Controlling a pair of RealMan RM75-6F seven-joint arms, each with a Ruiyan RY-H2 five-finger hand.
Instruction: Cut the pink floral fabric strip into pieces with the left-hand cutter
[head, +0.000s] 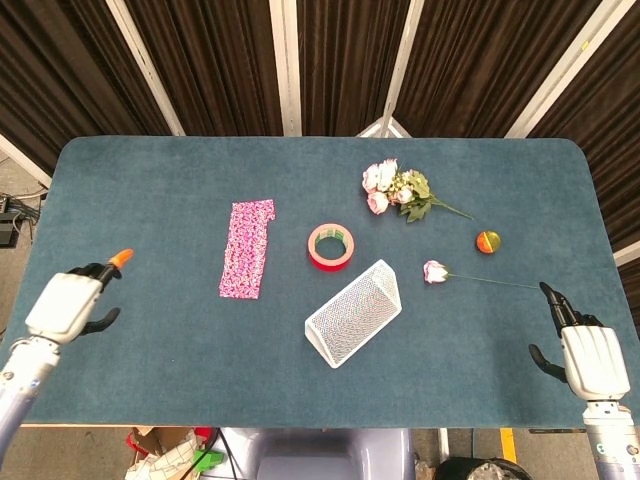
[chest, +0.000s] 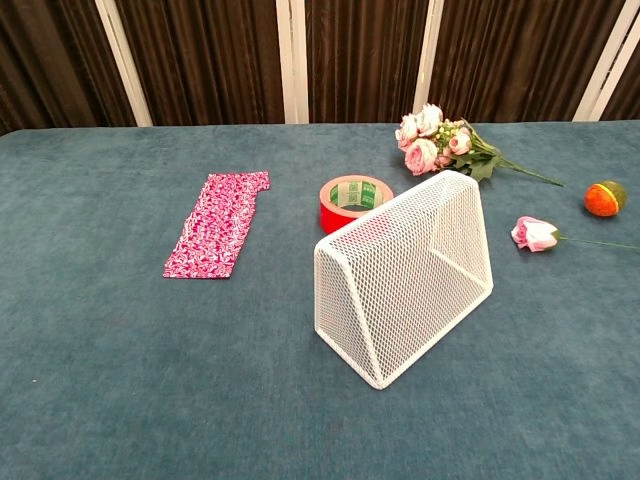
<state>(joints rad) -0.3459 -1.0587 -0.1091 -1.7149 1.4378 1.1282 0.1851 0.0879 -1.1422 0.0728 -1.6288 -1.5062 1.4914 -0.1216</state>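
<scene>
At the far left of the head view, the left hand (head: 68, 303) hangs over the near-left part of the blue worktop (head: 150, 200), its fingers loosely open, an orange tip (head: 121, 258) on one of them pointing toward the fabric (presumably the cutter, though its blade cannot be made out). The pink floral fabric strip (head: 247, 248) lies flat and whole, well apart from that hand, with its long side running away from the robot and a small notch at its far right corner.

Just right of it sit a red roll of tape (head: 331, 246) and, nearer the robot, a white wire mesh basket (head: 353, 312) tipped on its side. Further right lie a bunch of pink flowers (head: 397, 189), a single rose on a stem (head: 436, 271) and a small orange ball (head: 488, 241).

At the right edge the right hand (head: 583, 352) holds nothing, fingers loosely apart.

This looks like the approach step, with no cut made yet. The next move calls for carrying the left hand rightward to the strip and lining the cutter across its short width.
</scene>
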